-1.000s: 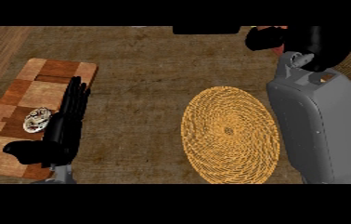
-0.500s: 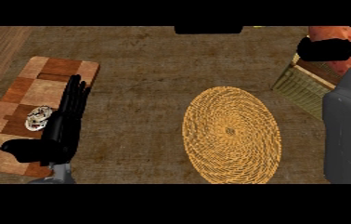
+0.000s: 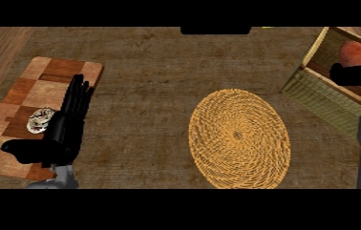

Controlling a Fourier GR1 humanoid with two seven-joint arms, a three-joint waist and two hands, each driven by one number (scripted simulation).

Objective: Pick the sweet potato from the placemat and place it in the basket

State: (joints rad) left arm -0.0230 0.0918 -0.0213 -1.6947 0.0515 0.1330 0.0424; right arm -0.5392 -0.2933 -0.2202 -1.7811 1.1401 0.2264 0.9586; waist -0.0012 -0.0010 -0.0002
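Inside basket: sweet potato, right hand adjoining.

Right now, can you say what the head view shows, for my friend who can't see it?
At the right edge, the right hand holds the sweet potato over the basket. A round woven placemat lies bare mid-counter. The left hand rests open over a checkered board at the left.

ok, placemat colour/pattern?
Golden-yellow placemat, woven in a spiral; head view.

Open counter surrounds the bare placemat; basket wall rises at right.
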